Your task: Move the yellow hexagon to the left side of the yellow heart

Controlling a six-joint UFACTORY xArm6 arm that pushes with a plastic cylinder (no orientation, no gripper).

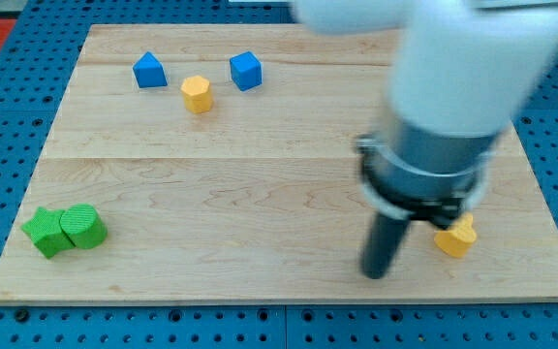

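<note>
The yellow hexagon (197,93) stands near the view's top left, between two blue blocks. The yellow heart (456,236) lies near the view's bottom right, partly hidden behind the arm. My tip (375,273) rests on the board just left of the yellow heart and slightly below it, with a small gap between them. It is far from the yellow hexagon.
A blue block (149,70) sits left of the hexagon and a blue cube (245,70) right of it. Two green blocks (46,232) (83,226) touch each other at the bottom left. The wooden board (260,174) is ringed by a blue perforated table. The arm's grey body (444,107) covers the upper right.
</note>
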